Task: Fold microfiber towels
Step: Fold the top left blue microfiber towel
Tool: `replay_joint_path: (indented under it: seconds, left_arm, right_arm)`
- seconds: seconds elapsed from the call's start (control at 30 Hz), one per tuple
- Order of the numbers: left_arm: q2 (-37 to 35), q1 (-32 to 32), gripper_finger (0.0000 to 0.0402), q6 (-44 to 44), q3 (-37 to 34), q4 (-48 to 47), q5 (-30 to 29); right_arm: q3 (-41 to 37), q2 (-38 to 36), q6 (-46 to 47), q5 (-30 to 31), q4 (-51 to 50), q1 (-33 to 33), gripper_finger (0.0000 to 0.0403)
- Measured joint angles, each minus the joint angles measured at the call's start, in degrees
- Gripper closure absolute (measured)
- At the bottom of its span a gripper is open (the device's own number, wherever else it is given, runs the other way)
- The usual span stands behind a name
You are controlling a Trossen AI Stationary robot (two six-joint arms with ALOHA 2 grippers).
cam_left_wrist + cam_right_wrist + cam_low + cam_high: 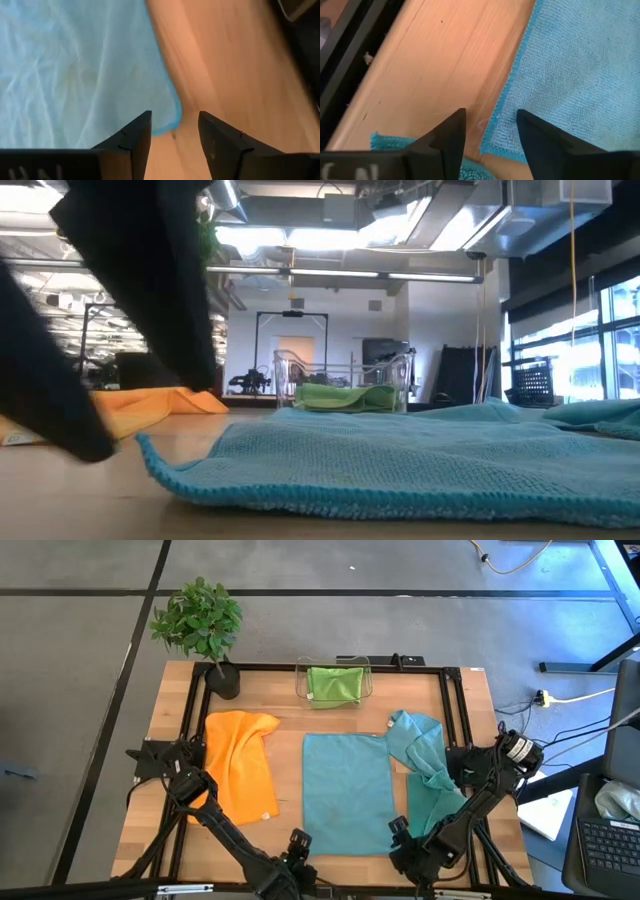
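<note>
A teal microfiber towel [347,792] lies spread flat at the centre of the wooden table [480,730], its near edge toward 6 o'clock in the high view. The left gripper [299,840] sits at about 7 o'clock of this towel, over its near left corner; in the left wrist view its fingers [134,137] are parted by a moderate gap with nothing between them, and the towel's corner [167,125] lies on bare wood just ahead of that gap. The right gripper [398,830] is at about 5 o'clock of the same towel, at its near right corner; the right wrist view shows its fingers [447,135] likewise parted and holding nothing, with the towel's edge [510,107] running ahead of them. An orange towel [240,765] lies loosely spread at 9 o'clock of the flat one, apart from it. A second, crumpled teal towel [425,765] lies at 3 o'clock, its upper part touching the flat towel's far right corner. At 12 o'clock a clear plastic bin [301,685] holds a folded lime green towel [334,684]. A potted plant [200,625] stands at the table's far left corner, roughly 10 o'clock. In the low view the flat teal towel [400,455] fills the foreground, with the bin [283,375] behind it.
</note>
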Motion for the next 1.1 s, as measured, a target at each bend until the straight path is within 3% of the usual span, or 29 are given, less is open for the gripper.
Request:
replay_joint_path:
  seconds: [0.33,0.67,0.83,1.1]
  left_arm:
    - [0.0,1.0,0.0246,5.6,-2.3,-1.9,-0.4]
    - [-0.4,1.5,0.0252,6.7,-6.2,3.8,-1.0]
    - [-0.5,1.5,0.0289,6.7,-6.6,4.8,-0.9]
    - [-0.1,1.6,0.0394,6.1,-6.3,6.9,0.2]
  right_arm:
    - [0.0,-0.1,0.9,-0.6,-1.4,0.0,0.0243]
    - [-0.2,-1.1,4.1,-0.6,-4.2,1.3,0.0243]
    - [-0.2,-1.1,4.1,-0.3,-4.4,1.4,0.0243]
    - [-0.7,-1.2,3.6,0.8,-4.1,1.4,0.0243]
